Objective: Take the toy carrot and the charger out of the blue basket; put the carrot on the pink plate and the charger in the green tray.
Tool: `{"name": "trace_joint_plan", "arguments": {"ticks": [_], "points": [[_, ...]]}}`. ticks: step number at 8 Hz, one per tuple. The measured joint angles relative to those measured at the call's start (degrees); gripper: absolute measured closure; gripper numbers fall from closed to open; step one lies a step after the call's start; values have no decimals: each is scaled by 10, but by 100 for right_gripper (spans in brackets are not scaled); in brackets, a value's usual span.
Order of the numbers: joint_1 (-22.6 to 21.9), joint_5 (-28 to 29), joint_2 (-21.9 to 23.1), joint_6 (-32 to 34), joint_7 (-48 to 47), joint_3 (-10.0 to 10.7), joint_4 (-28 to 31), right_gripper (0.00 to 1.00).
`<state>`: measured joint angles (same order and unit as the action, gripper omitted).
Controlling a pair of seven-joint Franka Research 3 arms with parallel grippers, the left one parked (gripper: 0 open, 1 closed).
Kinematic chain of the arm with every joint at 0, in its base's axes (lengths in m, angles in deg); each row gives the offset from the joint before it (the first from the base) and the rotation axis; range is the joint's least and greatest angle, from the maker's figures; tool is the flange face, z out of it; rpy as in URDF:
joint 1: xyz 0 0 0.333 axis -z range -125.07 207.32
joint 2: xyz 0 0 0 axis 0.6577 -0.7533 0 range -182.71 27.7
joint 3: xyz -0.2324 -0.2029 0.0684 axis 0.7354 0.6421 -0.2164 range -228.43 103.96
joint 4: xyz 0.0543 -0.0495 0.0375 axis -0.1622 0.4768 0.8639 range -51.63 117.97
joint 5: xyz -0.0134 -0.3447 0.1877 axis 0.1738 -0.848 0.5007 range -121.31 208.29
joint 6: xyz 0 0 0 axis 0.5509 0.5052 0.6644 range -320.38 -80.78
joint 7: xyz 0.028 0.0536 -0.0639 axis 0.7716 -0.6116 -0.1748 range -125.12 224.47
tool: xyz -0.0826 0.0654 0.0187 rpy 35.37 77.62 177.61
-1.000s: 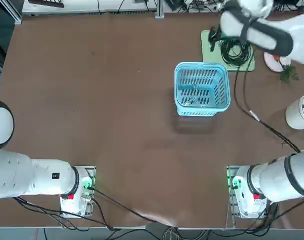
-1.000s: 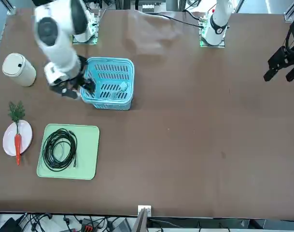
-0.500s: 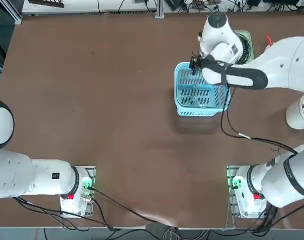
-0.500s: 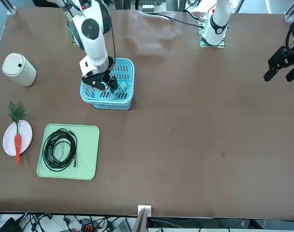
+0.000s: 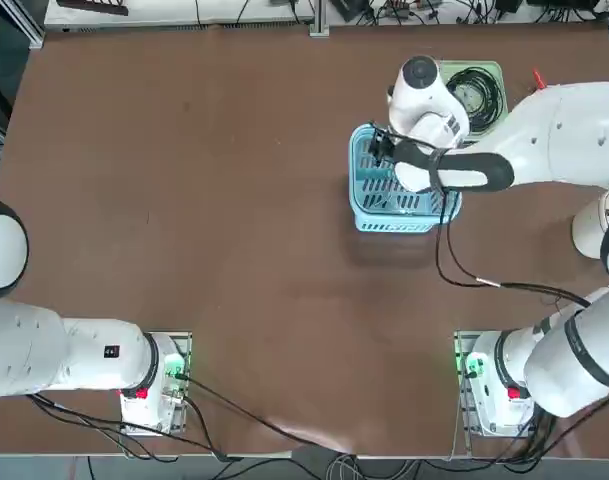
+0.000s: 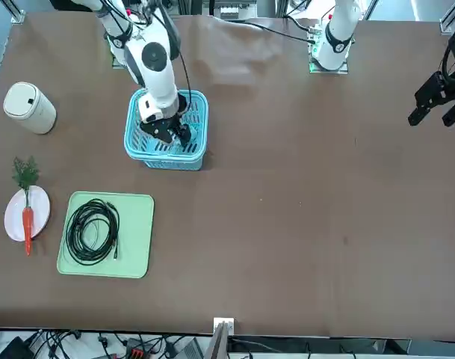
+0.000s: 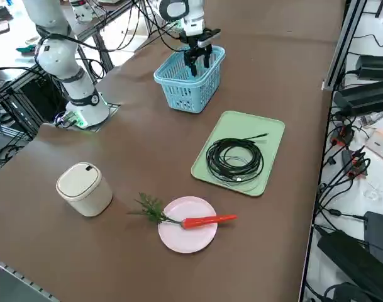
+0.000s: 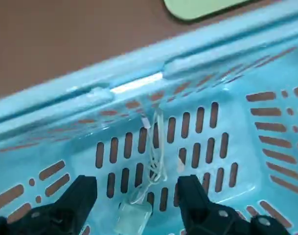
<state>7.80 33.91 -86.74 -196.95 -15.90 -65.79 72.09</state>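
My right gripper (image 8: 136, 200) is open and reaches down into the blue basket (image 6: 163, 158), its fingers (image 8: 80, 196) on either side of the charger (image 8: 133, 218), a small whitish block with a thin white lead lying on the slotted base. The gripper (image 7: 199, 58) shows just inside the basket's rim (image 7: 178, 94), and over the basket's far half in the top view (image 5: 379, 150). The toy carrot (image 6: 27, 221) lies across the pink plate (image 6: 14, 213), its green tuft hanging off the edge. The green tray (image 6: 137, 254) holds only a black coiled cable (image 6: 93, 230).
A white lidded cylinder (image 6: 29, 107) stands on the table beyond the pink plate, towards the robot. The tray (image 7: 266, 129) lies between the basket and the plate (image 7: 185, 236). My arm's black cable (image 5: 454, 270) trails over the table behind the basket.
My right arm swung from beside the green tray to over the blue basket and lowered the gripper into it. The fingers stayed open; nothing was picked up.
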Motion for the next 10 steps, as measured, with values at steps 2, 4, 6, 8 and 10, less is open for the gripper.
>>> {"name": "trace_joint_plan", "arguments": {"ticks": [2, 4, 6, 8, 10], "points": [[0, 0, -21, -75, -2, 6, 28, 0], [1, 0, -49, -121, -2, 11, 38, 0], [9, -20, -62, -128, -2, 18, 37, 0], [24, -43, -69, -134, -2, 20, 37, 0], [32, -58, -75, -136, -2, 21, 32, 0]]}}
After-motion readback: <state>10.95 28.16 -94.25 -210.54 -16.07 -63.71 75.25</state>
